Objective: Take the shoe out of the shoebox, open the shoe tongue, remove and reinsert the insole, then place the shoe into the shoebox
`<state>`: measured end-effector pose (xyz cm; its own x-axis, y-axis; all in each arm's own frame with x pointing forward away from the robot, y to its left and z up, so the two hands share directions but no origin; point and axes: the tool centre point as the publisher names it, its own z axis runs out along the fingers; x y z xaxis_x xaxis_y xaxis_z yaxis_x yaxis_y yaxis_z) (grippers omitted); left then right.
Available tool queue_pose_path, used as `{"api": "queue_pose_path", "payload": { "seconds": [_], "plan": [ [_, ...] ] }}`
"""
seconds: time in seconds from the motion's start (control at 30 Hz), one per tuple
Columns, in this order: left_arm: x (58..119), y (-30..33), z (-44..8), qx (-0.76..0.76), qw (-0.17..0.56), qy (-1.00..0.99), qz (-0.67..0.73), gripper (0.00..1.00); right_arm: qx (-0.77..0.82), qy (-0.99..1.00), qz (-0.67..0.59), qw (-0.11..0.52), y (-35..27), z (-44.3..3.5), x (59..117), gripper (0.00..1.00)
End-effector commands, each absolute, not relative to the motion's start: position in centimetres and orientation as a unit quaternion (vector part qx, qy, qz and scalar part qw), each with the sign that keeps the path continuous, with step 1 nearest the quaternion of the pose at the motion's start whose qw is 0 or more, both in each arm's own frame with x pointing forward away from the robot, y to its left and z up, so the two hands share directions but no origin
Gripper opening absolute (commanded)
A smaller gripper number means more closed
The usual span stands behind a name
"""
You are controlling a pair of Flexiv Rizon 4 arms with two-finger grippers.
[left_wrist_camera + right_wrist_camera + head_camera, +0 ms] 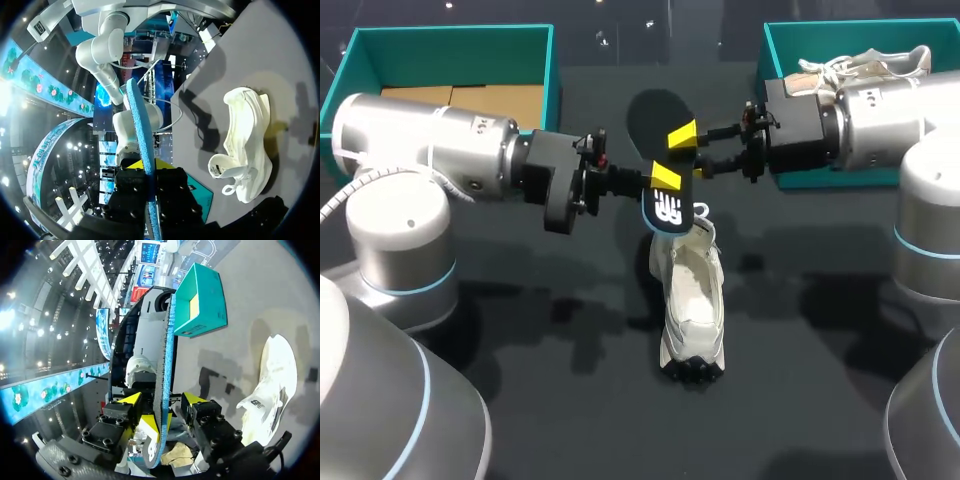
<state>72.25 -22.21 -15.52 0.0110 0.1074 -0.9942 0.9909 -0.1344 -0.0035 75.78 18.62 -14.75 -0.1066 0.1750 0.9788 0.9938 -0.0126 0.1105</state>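
Observation:
A dark insole (655, 120) with a blue underside hangs upright above the table's middle. My left gripper (642, 182) is shut on its lower part; in the left wrist view the insole (140, 125) runs edge-on between the dark fingers (150, 172). My right gripper (674, 156) comes in from the opposite side and straddles the insole (165, 350). Its yellow tips (162, 402) stand open on either side, with a gap still showing. The white shoe (688, 300) lies on the black table below the insole, opening up. It also shows in both wrist views (247, 145) (272, 385).
A teal shoebox (450, 35) with cardboard inside stands at the back left (202, 300). A second teal box (790, 180) at the back right, behind my right arm, holds another pale shoe (865, 65).

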Motion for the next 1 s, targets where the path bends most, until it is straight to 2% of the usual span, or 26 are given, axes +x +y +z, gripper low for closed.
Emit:
{"api": "queue_pose_path", "payload": {
  "seconds": [0.03, 0.27, 0.63, 0.77, 0.93, 1.0],
  "plan": [
    [72.5, -22.6, -15.7, 0.561, 0.439, 0.49, -0.502, 0.0, -0.518, -0.565, -0.482, 0.424, 19.1, -15.0, 76.2, 0.44],
    [72.9, -22.9, -15.8, 0.557, 0.447, 0.495, -0.495, 0.0, -0.518, -0.559, -0.486, 0.427, 19.1, -15.2, 76.1, 0.35],
    [72.9, -23.5, -16.0, 0.557, 0.455, 0.495, -0.487, 0.0, -0.51, -0.553, -0.496, 0.434, 19.3, -15.6, 76.1, 0.31],
    [72.9, -23.7, -16.0, 0.556, 0.46, 0.497, -0.482, 0.0, -0.509, -0.552, -0.496, 0.435, 19.4, -15.6, 76.1, 0.19],
    [72.9, -23.8, -16.1, 0.553, 0.463, 0.501, -0.479, 0.0, -0.508, -0.55, -0.498, 0.436, 19.3, -15.7, 76.1, 0.17],
    [72.9, -23.9, -16.2, 0.552, 0.463, 0.502, -0.478, 0.0, -0.508, -0.549, -0.499, 0.437, 19.3, -15.8, 76.1, 0.13]
  ]
}}
